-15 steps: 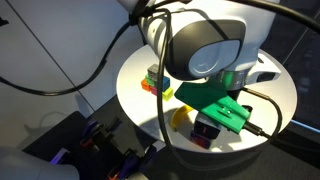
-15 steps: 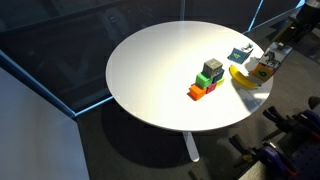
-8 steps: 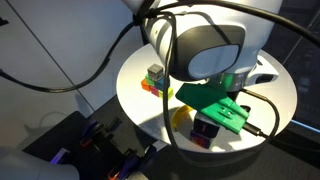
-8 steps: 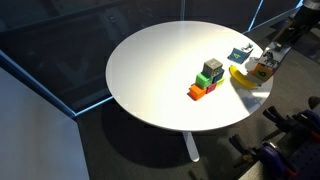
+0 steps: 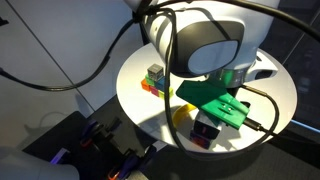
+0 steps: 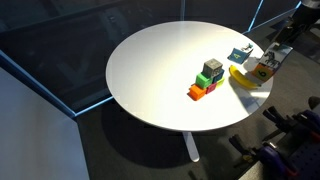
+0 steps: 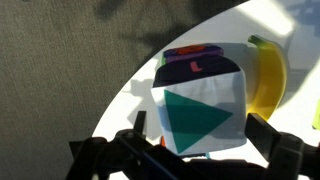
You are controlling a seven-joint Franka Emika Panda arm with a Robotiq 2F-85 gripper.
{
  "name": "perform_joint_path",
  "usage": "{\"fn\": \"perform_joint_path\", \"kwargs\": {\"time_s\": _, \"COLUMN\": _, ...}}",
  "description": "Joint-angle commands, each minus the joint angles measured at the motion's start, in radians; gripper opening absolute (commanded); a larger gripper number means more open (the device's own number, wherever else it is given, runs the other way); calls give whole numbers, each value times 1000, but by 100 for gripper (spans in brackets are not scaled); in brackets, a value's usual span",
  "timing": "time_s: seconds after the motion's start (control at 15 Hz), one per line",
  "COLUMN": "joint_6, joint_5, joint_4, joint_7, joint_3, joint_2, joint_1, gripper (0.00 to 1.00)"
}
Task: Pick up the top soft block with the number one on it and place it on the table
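Sitting atop a dark magenta cube (image 7: pixel 195 62) near the tabletop (image 7: pixel 140 85) edge, the soft block (image 7: pixel 200 115) shows a white face with a teal triangle. End effector (image 7: pixel 198 140) apparently spread open around it; fingers murky.

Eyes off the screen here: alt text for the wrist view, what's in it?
A white soft block with a teal triangle fills the centre, stacked on a dark purple block, with the dark gripper flanking it at the bottom. A yellow object lies to the right on the white table; dark floor is at left.
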Motion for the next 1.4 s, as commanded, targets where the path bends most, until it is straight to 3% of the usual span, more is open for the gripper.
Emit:
{"fn": "perform_joint_path", "kwargs": {"time_s": 0.0, "joint_6": -2, "joint_5": 16, "joint_4": 1, "joint_7": -35, "joint_3": 19, "joint_2": -8, "joint_1": -16, "gripper": 100}}
{"fn": "perform_joint_path", "kwargs": {"time_s": 1.2, "joint_6": 21, "joint_5": -21, "joint_4": 3, "joint_7": -12, "joint_3": 16, "joint_2": 50, "joint_1": -21, "gripper": 100}}
{"fn": "perform_joint_path", "kwargs": {"time_s": 1.27, "joint_6": 22, "joint_5": -25, "joint_4": 4, "joint_7": -11, "joint_3": 15, "joint_2": 54, "joint_1": -21, "gripper": 96}}
{"fn": "perform_joint_path", "kwargs": {"time_s": 1.33, "joint_6": 25, "joint_5": -29, "joint_4": 3, "joint_7": -9, "joint_3": 14, "joint_2": 57, "joint_1": -21, "gripper": 73}}
